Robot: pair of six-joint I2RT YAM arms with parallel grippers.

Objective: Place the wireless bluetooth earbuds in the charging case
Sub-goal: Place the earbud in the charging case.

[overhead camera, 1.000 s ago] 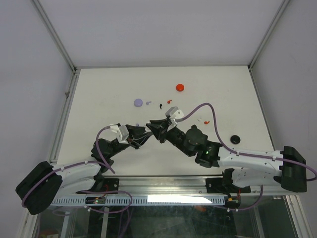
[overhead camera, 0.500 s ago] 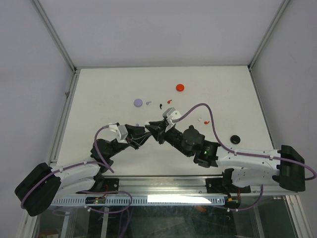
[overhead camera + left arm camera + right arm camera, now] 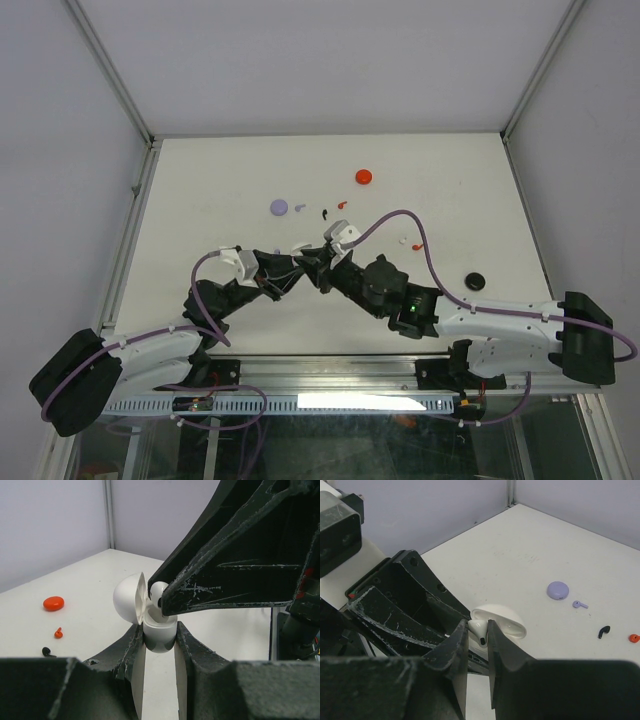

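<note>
**A:** Where is the white earbud?

**B:** Just left of centre in the right wrist view. The white earbud [image 3: 476, 626] is pinched between the two fingers of the right gripper [image 3: 477, 630], with a dark spot on its lower end.

**A:** And the charging case?

**B:** Right behind the bud there. In the left wrist view the charging case [image 3: 159, 629] is at the centre of the frame. It is white and round, and its lid is swung open to the left. The left gripper [image 3: 160, 639] is clamped on its base from both sides.

**A:** Is the bud in the case?

**B:** It sits at the open mouth, beside the raised lid, with its head above the rim. I cannot tell whether it touches the socket inside.

**A:** What lies around them?

**B:** At the right of the right wrist view there is a lilac case [image 3: 558, 590]. A lilac earbud [image 3: 578, 604] lies just below it, and a black earbud [image 3: 604, 631] lies lower and further right. At the left of the left wrist view there is a red case [image 3: 53, 603], with a red earbud [image 3: 58, 632] beneath it.

**A:** And from above?

**B:** The two grippers meet a little left of centre on the white table [image 3: 200, 180]. A black case [image 3: 474, 281] lies well apart at the right, near the right arm.
</note>
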